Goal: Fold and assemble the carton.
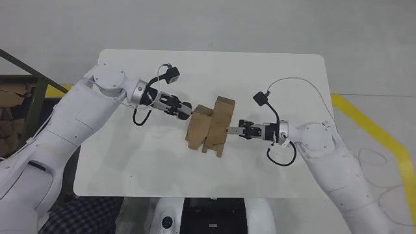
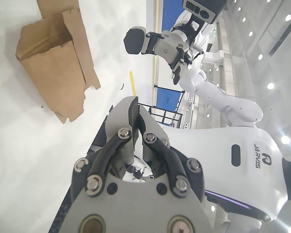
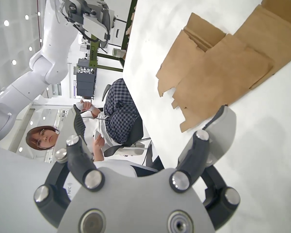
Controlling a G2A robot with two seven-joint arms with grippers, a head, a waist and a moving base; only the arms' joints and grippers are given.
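A brown carton (image 1: 209, 127), partly folded with loose flaps, lies in the middle of the white table (image 1: 273, 78). My left gripper (image 1: 186, 111) sits at the carton's left side, shut with nothing between its pads. In the left wrist view its fingers (image 2: 133, 107) are pressed together, and the carton (image 2: 55, 69) lies apart from them with one end gaping. My right gripper (image 1: 232, 130) is at the carton's right edge, open. In the right wrist view the right gripper (image 3: 148, 115) has its fingers spread wide, and the carton (image 3: 215, 73) lies just beyond one fingertip, held by neither.
A green metal frame (image 1: 19, 71) stands off the table's left side. A yellow line (image 1: 370, 120) runs on the floor at the right. Bare tabletop surrounds the carton on all sides.
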